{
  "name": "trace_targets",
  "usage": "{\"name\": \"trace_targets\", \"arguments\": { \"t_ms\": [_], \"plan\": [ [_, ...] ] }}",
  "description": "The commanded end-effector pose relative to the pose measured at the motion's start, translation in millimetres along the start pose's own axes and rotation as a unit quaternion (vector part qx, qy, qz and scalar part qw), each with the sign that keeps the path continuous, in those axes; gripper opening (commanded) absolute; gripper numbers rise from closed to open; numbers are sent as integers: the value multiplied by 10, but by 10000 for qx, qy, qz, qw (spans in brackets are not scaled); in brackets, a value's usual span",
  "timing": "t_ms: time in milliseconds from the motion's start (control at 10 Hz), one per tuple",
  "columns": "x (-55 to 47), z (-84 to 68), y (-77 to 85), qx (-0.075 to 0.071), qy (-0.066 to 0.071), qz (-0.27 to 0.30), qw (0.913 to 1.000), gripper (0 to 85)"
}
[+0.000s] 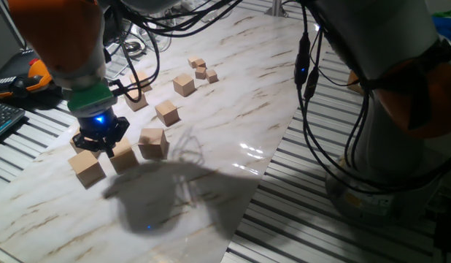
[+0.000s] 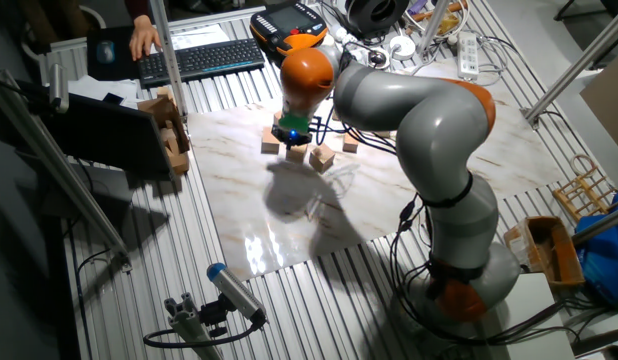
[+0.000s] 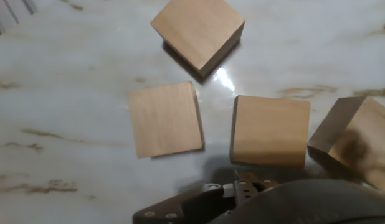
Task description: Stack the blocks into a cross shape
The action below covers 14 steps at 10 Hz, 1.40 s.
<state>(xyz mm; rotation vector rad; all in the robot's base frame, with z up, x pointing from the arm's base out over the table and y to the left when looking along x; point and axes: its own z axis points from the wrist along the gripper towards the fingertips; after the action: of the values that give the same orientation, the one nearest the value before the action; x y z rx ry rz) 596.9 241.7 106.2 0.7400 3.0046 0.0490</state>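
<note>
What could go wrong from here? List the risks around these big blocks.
The gripper hangs low over closely spaced blocks; a finger could nudge a neighbour. The blocks sit at differing angles, so a grasp may catch corners and twist one. The glossy tabletop may let a bumped block slide.

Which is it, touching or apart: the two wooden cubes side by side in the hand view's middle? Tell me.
Apart. The hand view shows bare marble between the left cube and the right cube.

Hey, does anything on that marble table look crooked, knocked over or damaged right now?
Nothing damaged. The blocks lie loose on the table, each turned at a different angle, none stacked. The gripper hovers over them.
</note>
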Motion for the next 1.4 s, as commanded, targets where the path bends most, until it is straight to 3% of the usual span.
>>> {"name": "trace_targets", "arguments": {
  "t_ms": [0, 200, 300, 600, 700, 800, 900, 1100, 1200, 1300],
  "plan": [
    [3, 0, 2, -104, 37, -316, 9994, 0],
    [3, 0, 2, -228, -58, -784, 9966, 0],
    [3, 0, 2, -341, 7, -798, 9962, 0],
    [3, 0, 2, -288, 150, -818, 9961, 0],
    [3, 0, 2, -330, 189, -709, 9968, 0],
    [-2, -48, 104, -421, 135, -564, 9974, 0],
    [-2, -118, 240, -381, 1, -512, 9980, 0],
    [19, -192, 476, -267, -57, -414, 9988, 0],
    [1, -165, 493, -210, -136, -496, 9985, 0],
    [-39, -115, 488, -248, -247, -617, 9975, 0]
  ]
}}
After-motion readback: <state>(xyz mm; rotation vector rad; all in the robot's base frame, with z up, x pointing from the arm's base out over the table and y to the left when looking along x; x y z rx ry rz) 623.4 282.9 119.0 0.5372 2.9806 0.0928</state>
